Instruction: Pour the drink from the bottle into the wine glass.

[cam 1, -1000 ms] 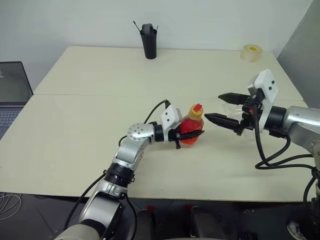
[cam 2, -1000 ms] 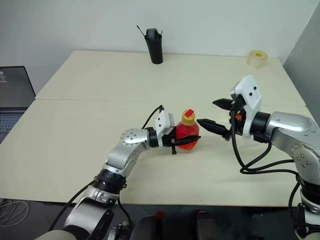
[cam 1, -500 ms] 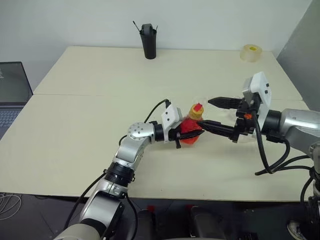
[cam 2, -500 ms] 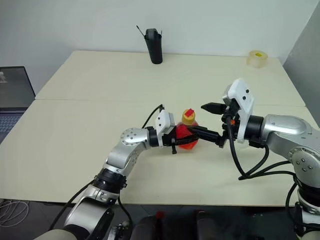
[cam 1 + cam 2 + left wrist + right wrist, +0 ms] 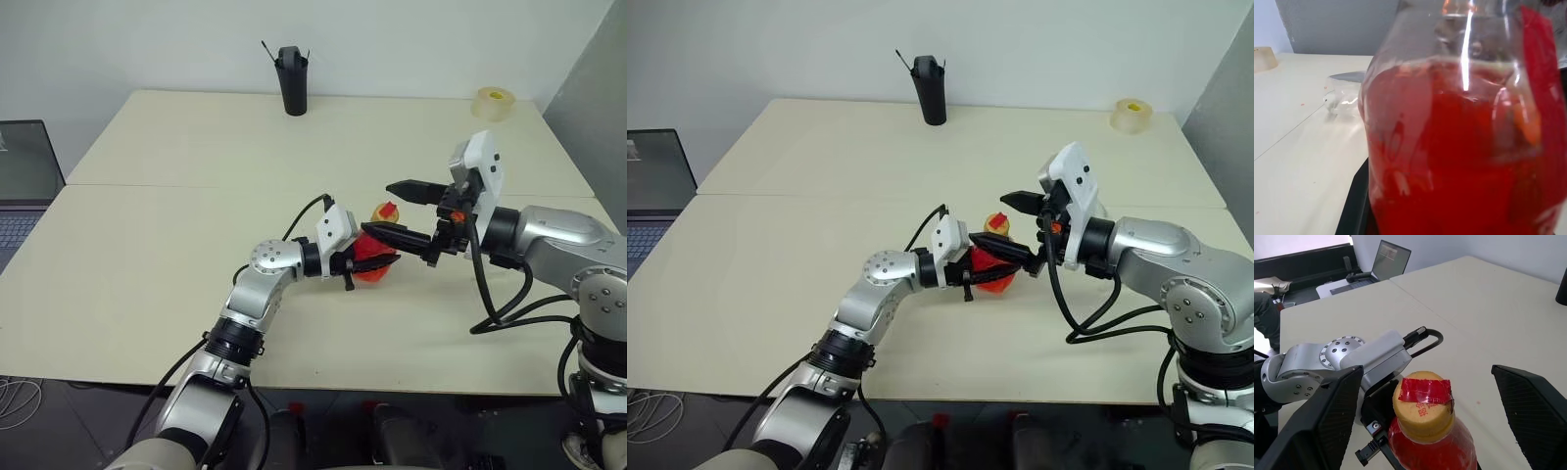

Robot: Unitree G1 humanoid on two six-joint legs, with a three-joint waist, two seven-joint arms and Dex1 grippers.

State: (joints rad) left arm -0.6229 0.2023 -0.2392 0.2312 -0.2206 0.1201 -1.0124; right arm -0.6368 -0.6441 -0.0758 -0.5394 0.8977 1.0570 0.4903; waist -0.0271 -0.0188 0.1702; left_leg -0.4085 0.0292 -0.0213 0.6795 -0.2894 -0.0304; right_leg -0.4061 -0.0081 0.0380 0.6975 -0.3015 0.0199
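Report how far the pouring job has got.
Done: the left gripper is shut on the bottle, upright above the table. In hand: the right gripper is open, a finger on each side of the cap, which is not off yet. Left: uncapping and pouring; the drink is in the bottle, the wine glass apart.

One bottle [image 5: 373, 257], one wine glass [image 5: 1344, 93], one black cup [image 5: 291, 78], one tape roll [image 5: 492, 102], one laptop [image 5: 22, 181], two grippers
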